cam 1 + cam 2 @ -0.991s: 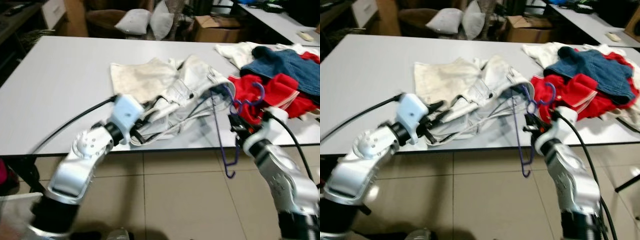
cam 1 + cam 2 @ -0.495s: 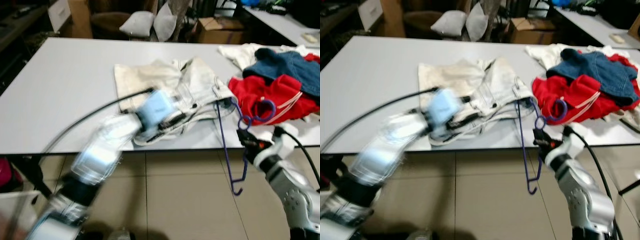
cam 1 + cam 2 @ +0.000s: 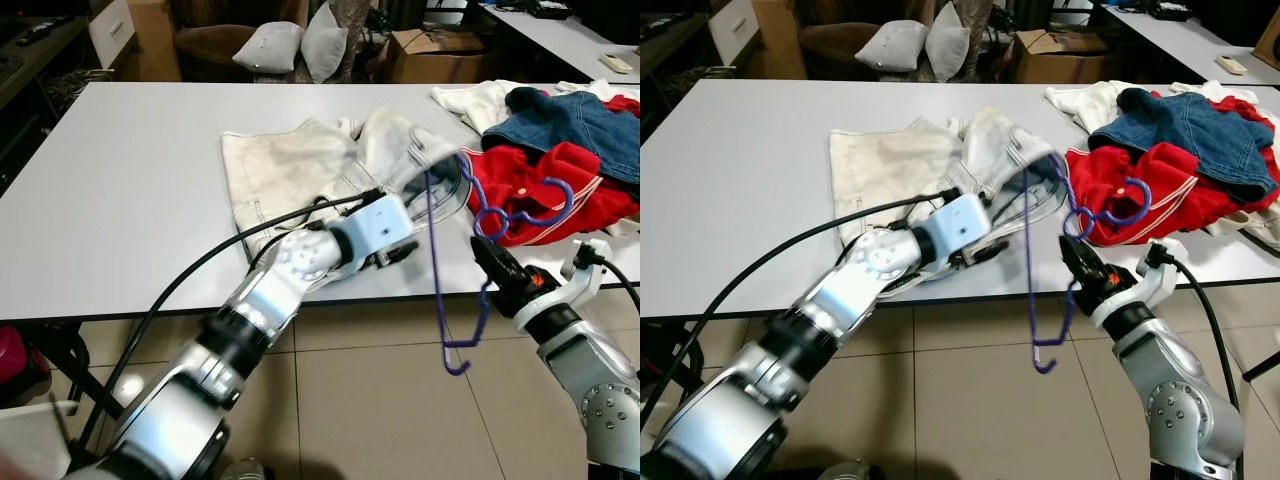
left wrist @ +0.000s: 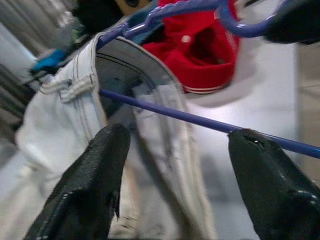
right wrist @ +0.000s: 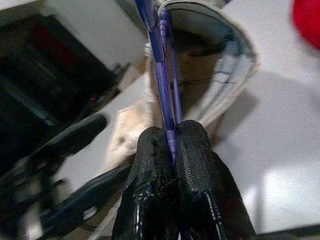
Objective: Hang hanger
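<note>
From the head, the left eye view shows a white table (image 3: pixel 120 180) with a pair of cream pants (image 3: pixel 300 165) spread near its front edge and a heap of red and blue clothes (image 3: pixel 560 150) at the right. The purple hanger (image 3: pixel 437 270) stands almost on end: its upper part is tucked into the pants' waistband, its hook curls over the red cloth, and its lower corner hangs below the table edge above the tiled floor (image 3: pixel 350 400). The right gripper (image 3: pixel 490 268) sits just off the table's front edge, clamped on the hanger beside the hook. The left gripper (image 3: pixel 395 252) reaches in over the table edge beside the pants, its fingers parted.

The right eye view gives the same layout and shows more of the clothes heap to the right. Cushions (image 3: pixel 915 40) and a cardboard box (image 3: pixel 1040 50) lie beyond the table.

The left wrist view looks between 2 spread black fingers (image 4: pixel 85 190). They hold nothing; the opened waistband and a purple bar of the hanger cross the gap between them.

The right wrist view settles the grip: both fingers (image 5: pixel 192 170) are pressed together on the hanger's thin wire, which runs up from them into the waistband opening.
</note>
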